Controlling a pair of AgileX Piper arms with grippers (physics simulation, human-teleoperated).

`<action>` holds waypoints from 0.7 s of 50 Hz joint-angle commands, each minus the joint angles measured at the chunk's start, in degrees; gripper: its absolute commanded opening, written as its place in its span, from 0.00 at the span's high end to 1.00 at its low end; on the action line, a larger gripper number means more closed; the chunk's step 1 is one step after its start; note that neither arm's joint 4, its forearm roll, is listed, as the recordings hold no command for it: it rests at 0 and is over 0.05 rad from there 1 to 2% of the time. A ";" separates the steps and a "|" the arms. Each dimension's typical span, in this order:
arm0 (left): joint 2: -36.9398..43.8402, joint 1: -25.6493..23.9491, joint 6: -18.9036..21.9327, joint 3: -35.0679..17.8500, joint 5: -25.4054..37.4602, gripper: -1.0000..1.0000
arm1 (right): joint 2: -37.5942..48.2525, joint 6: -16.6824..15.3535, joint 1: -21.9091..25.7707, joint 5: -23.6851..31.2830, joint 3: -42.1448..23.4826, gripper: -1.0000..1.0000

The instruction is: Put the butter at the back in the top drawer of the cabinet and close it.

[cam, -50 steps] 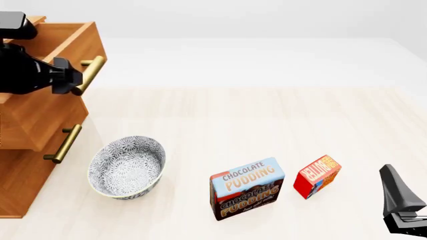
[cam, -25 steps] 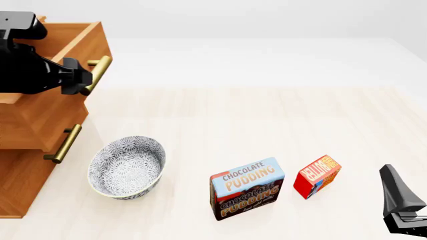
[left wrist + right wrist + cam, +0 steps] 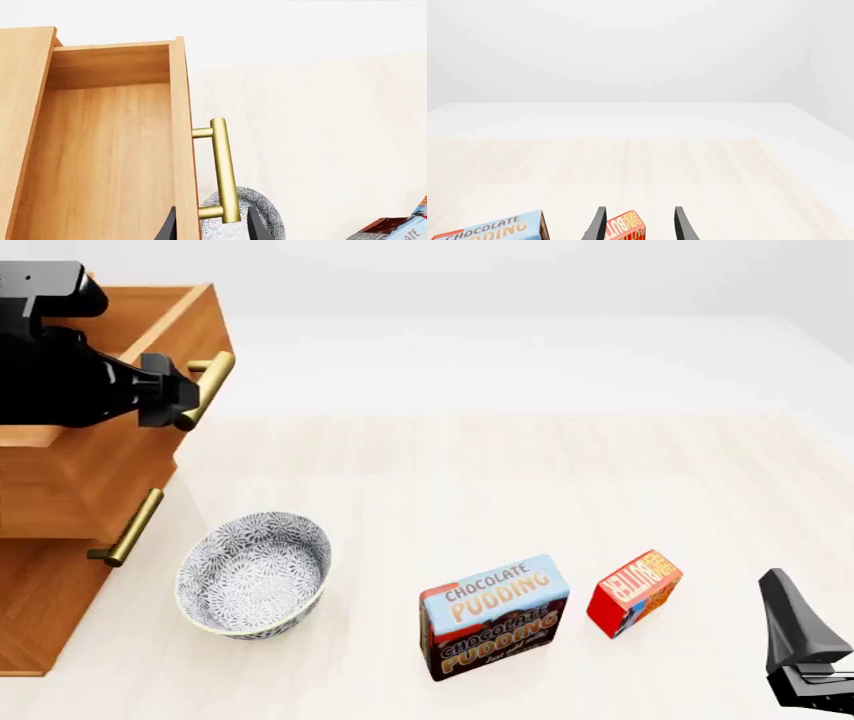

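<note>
Bright, even, diffuse illumination; sharp renders without blur or glare; faint soft shadows on the desk [image 3: 534,470].

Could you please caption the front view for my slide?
Left gripper on the top drawer handle, drawer open; butter waits beside the pudding box.
</note>
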 commanded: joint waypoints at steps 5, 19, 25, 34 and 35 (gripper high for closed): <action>4.84 -3.76 0.57 3.42 -0.36 0.00 | 0.00 0.00 0.00 0.00 0.00 0.00; 5.90 -6.82 -0.46 3.27 -0.81 0.00 | 0.00 0.00 0.00 0.00 0.00 0.00; 7.37 -7.65 -1.16 4.25 -2.44 0.00 | 0.00 0.00 0.00 0.00 0.00 0.00; 7.73 -9.32 -1.95 4.00 -2.61 0.00 | 0.00 0.00 0.00 0.00 0.00 0.00; 7.73 -9.32 -1.95 4.00 -2.61 0.00 | 0.00 0.00 0.00 0.00 0.00 0.00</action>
